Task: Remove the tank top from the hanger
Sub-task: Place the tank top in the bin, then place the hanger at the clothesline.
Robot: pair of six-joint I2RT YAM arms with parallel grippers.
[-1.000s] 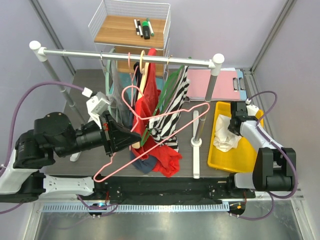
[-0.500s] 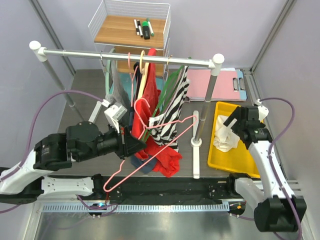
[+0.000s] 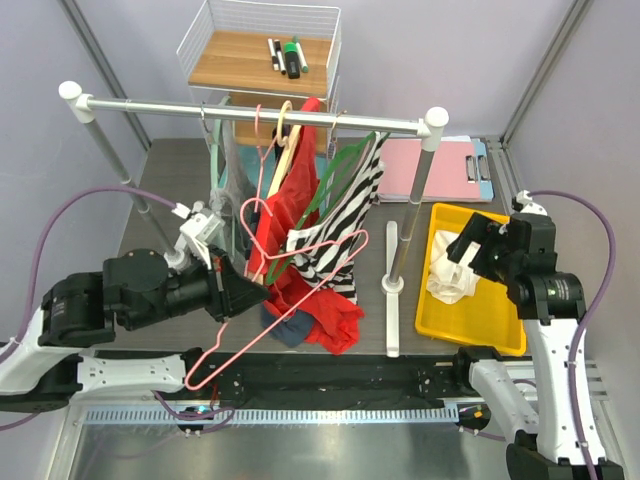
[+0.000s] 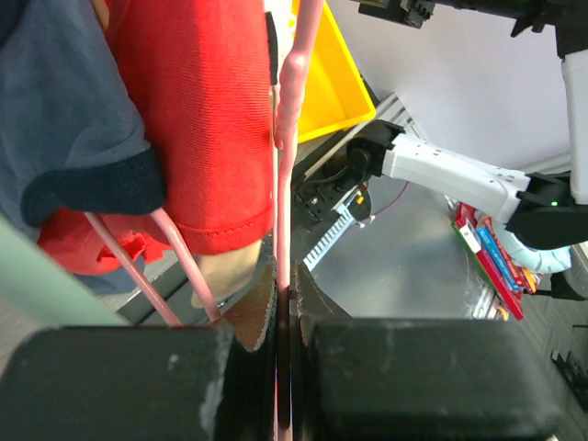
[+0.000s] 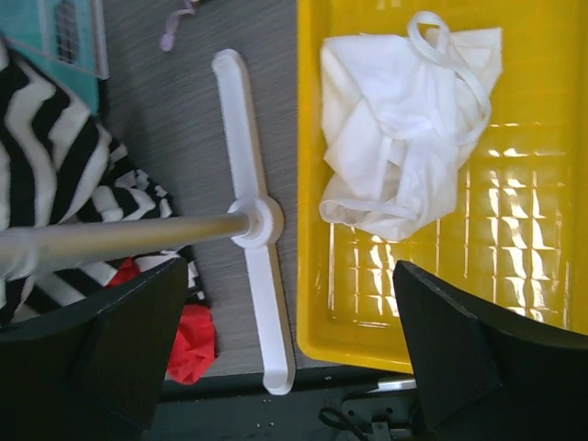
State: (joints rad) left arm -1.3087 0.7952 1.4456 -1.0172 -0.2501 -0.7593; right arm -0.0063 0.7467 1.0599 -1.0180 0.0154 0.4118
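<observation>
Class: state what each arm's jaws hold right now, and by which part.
Left gripper: shut on the pink hanger, on a straight run of its wire. Right gripper: open, holding nothing, above the yellow tray.

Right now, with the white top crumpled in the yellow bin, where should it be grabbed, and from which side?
Probably the thick bunched folds at the middle of the white top, coming straight down from above: it lies in a loose heap, and the walls of the yellow bin block any sideways approach.
</observation>
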